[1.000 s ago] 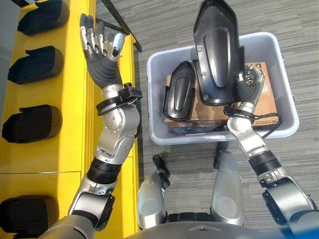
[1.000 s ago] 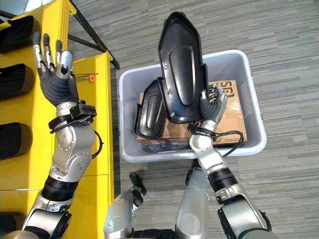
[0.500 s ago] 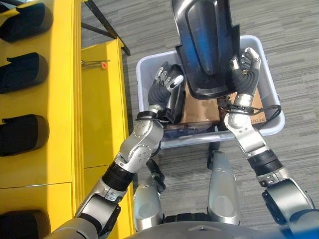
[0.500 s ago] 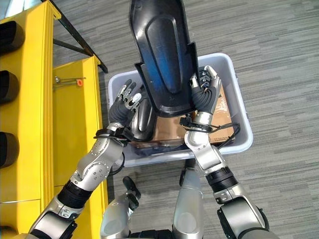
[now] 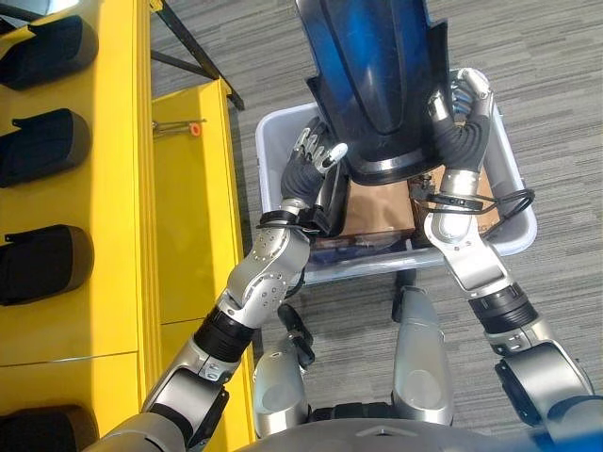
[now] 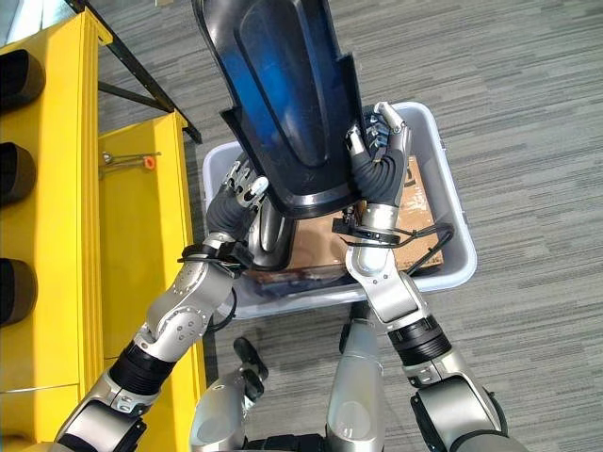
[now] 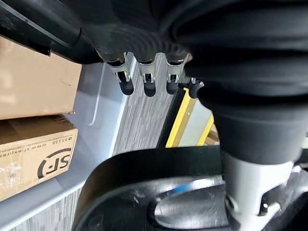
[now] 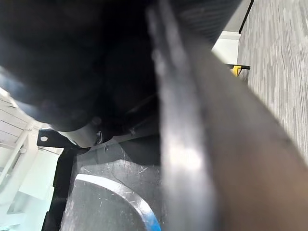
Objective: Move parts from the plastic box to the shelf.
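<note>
Here a large black part (image 5: 377, 85) is held up above the plastic box (image 6: 443, 273) by the right hand (image 5: 459, 122), whose fingers are curled round the part's right edge. The left hand (image 5: 316, 160) is seen just left of the part's lower corner, above the box, w/ fingers fairly straight and relaxed (nothing is gripped; in the left wrist view they hang loose). A second black part (image 5: 332, 198) lies in the box just below that hand, beside a cardboard carton (image 5: 382, 202). Well to the left of both hands the yellow shelf (image 5: 113, 188) is seen, w/ black parts (image 5: 42, 155) already resting on it.
</note>
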Tool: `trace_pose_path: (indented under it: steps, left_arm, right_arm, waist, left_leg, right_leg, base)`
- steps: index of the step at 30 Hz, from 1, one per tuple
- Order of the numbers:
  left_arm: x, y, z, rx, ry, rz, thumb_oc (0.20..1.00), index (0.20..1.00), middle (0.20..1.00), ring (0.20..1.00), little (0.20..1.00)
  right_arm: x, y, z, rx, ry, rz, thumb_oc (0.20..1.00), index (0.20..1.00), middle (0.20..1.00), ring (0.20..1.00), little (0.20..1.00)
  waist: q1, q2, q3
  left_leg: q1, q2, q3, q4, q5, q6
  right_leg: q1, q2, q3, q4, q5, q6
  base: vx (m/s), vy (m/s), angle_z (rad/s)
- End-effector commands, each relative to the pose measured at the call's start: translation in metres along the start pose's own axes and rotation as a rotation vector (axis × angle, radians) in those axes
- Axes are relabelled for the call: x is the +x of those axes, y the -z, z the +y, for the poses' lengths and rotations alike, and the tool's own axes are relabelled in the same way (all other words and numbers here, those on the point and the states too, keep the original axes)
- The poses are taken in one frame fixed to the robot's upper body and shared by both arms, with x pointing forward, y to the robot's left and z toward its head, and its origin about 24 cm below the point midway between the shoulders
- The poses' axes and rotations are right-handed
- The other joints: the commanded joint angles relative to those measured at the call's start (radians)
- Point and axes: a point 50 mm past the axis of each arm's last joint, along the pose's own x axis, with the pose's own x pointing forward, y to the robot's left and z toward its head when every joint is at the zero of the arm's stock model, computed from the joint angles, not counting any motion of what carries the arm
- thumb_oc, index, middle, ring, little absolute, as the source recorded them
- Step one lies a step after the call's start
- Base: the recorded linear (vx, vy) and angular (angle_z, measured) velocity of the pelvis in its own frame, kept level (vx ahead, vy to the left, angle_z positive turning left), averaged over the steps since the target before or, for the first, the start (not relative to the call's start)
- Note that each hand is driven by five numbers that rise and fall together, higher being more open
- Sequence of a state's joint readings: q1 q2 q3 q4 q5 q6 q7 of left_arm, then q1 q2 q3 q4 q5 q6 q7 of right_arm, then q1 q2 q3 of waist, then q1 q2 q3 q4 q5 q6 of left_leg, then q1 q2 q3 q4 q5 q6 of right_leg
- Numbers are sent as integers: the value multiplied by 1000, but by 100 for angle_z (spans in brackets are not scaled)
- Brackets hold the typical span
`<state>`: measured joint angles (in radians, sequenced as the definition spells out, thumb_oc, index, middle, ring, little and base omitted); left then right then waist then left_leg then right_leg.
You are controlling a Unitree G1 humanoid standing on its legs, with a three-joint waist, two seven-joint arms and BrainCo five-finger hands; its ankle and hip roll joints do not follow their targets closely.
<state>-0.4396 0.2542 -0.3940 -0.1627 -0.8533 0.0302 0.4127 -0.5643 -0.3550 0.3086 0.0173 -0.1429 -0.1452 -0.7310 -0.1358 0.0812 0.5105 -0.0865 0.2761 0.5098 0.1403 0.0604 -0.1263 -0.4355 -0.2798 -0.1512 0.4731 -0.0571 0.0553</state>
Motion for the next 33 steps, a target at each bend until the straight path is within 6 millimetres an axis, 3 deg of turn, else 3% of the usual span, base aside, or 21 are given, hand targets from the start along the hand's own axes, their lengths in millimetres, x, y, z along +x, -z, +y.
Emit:
trace_pose_path:
  steps: [1, 19, 31, 33]
  left_arm:
    - [-12, -9, -18, -36, 122, -58, 1000, 1000, 1000, 1000, 1000]
    - [-12, -19, -40, -50, 284, -77, 1000, 1000, 1000, 1000, 1000]
    - [-7, -25, -46, -84, 270, -104, 1000, 1000, 1000, 1000, 1000]
    - [-7, -25, -47, -85, 271, -102, 1000, 1000, 1000, 1000, 1000]
  right_arm:
    - [20, -48, 13, 138, 30, -197, 200, 200, 200, 200, 200]
    - [13, -47, 21, 127, -49, -228, 200, 200, 200, 200, 200]
    - [12, -47, 25, 151, -71, -215, 200, 200, 200, 200, 200]
    - [12, -47, 24, 149, -70, -214, 200, 200, 200, 200, 200]
  waist:
    - [-19, -4, -67]
    - [-23, -4, -81]
    - [-34, -15, -89]
    - [-33, -14, -92]
  left_leg:
    - [33, 72, -44, 100, -144, 16]
    - [39, 69, -35, 91, -140, 21]
    - [47, 77, -28, 89, -138, 19]
    - [55, 72, -38, 90, -157, 10]
  right_leg:
    - [68, -37, 84, -101, 6, 87]
    - [75, -37, 73, -100, 5, 88]
    - [75, -30, 75, -88, -3, 85]
    - [83, -36, 75, -83, -21, 94]
  base:
    - [0, 0, 0]
    - [0, 0, 0]
    - [6, 3, 0]
    - [68, 30, -1]
